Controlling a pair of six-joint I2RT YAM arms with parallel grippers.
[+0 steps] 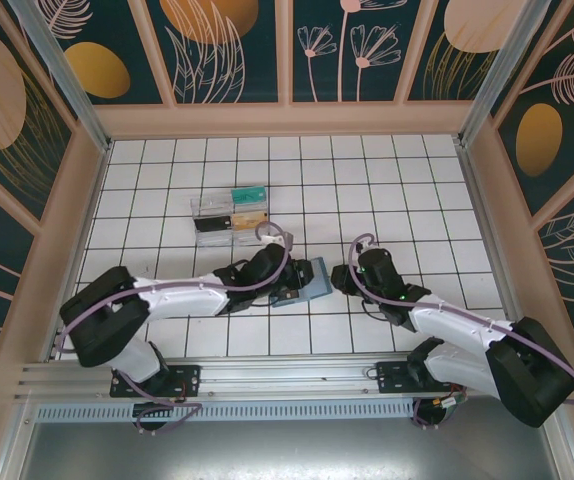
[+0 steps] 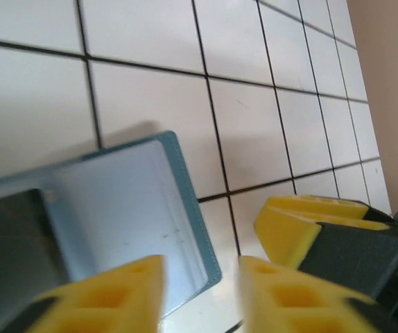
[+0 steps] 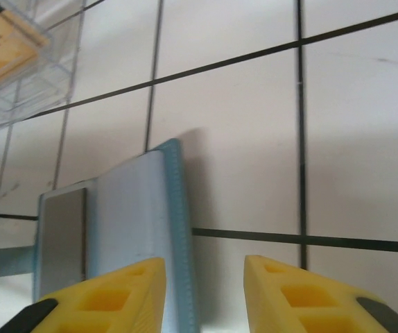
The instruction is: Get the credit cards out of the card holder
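Reader: Where is the card holder (image 1: 310, 282)?
Me: On the tiles, between my grippers: left gripper (image 1: 285, 290) at its nine o'clock, right gripper (image 1: 340, 277) at three.
Reader: And the jaws?
Me: Left narrow over its corner; I cannot tell whether it pinches. Right parted, holding nothing.

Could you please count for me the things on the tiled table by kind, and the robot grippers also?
Card holder: 1
Clear box: 1
Cards at the box: 3, teal, tan, black
Grippers: 2, left gripper, right gripper
Total: 7
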